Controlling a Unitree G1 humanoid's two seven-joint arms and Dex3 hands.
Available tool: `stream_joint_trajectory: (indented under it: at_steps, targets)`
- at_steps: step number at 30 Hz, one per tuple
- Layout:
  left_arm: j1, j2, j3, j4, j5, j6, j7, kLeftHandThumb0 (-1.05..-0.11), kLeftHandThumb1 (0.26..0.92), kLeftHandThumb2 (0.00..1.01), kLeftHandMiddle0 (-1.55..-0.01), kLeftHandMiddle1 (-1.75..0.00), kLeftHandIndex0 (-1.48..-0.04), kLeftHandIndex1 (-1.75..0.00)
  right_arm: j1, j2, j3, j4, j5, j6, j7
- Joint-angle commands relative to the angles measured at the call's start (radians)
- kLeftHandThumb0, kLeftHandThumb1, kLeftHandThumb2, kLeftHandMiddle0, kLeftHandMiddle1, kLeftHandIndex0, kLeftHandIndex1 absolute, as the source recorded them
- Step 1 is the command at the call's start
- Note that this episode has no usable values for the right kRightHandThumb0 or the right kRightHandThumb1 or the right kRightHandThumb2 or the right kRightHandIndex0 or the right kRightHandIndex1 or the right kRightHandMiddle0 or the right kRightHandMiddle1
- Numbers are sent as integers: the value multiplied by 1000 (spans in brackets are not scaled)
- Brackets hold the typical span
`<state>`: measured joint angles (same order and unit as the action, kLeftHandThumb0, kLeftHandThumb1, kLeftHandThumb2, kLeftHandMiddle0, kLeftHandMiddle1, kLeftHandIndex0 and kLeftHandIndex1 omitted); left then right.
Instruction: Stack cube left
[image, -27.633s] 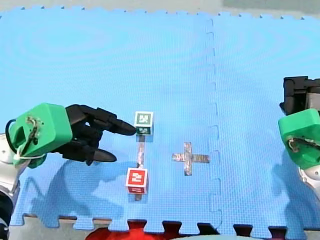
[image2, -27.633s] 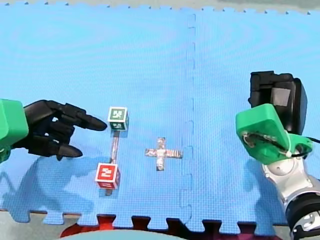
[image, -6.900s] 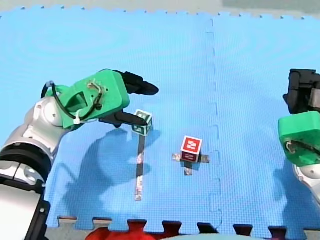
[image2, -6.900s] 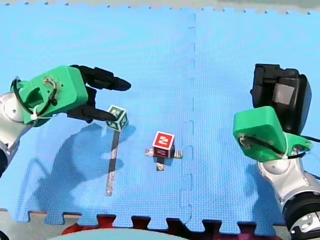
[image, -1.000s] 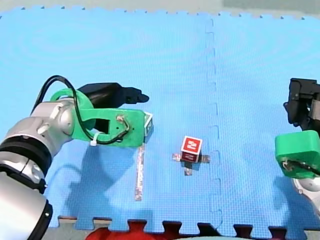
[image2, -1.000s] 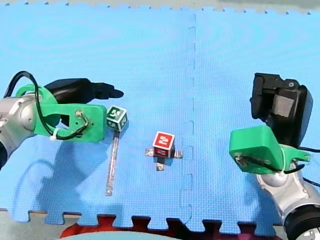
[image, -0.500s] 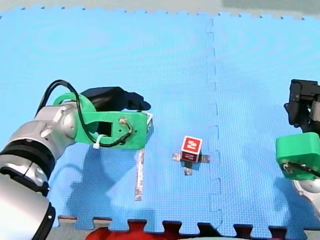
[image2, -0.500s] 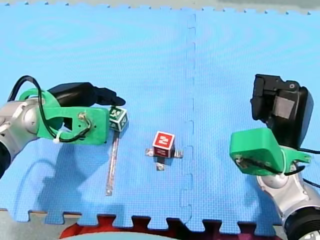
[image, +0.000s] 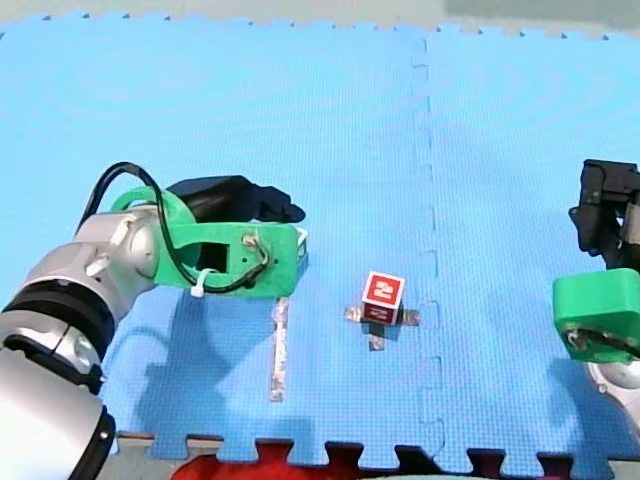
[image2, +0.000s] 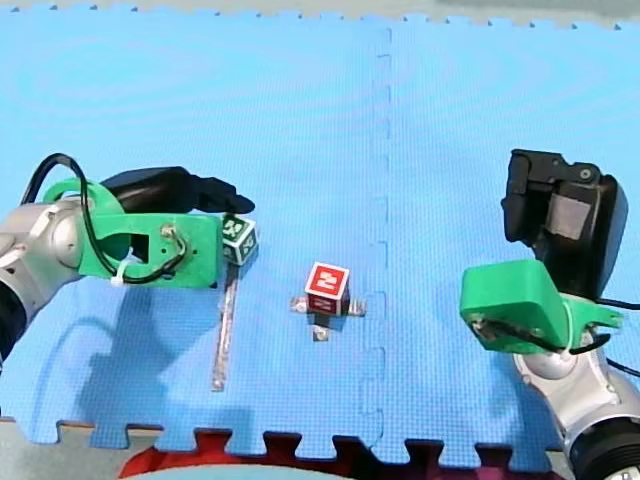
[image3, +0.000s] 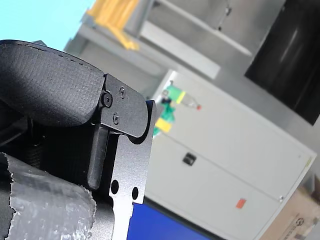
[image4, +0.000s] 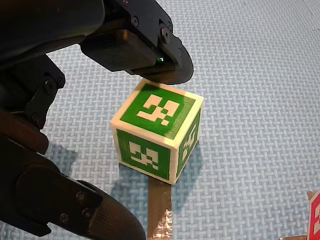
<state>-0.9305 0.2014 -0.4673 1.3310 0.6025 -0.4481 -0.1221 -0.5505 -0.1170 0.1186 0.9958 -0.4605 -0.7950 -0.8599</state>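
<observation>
Fingers (image4: 170, 67) of left robot hand (image2: 180, 190) straddle green cube (image4: 157, 130), one touching; right robot hand (image2: 555, 210) hovers far right.

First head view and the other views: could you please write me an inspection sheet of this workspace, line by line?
Surface: blue foam puzzle mat with a grey tape strip and a grey tape cross.
Job's things: green marker-printed cube on the mat at the strip's far end; red marker-printed cube on the cross, not stacked.
Clutter: nothing seen.
Hands: left hand brackets the green cube, one of its fingers at the cube's top edge, not clamped; right hand at the mat's right side, holding nothing.
Cables: black cable loops at the left wrist.
Surroundings: red object beyond the near edge; grey cabinets.
</observation>
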Motion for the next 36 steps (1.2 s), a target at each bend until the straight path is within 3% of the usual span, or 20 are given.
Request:
stream_joint_trajectory:
  at_steps: [1,21,36]
  targets:
    - [6,1,-7,5,8,6,-1,-471,720,12,-916,-1746,-613,-11,7,-5,-3,-8,2,2,2]
    - [-10,-4,-57,10,54,18,30,-442,755,12,-942,-1746,-588,0,15,2,-7,-25,1,18,8]
    - [-39,-14,-78,26,74,53,55,-417,745,0,-869,-1746,-558,0,7,1,-11,-9,4,20,11]
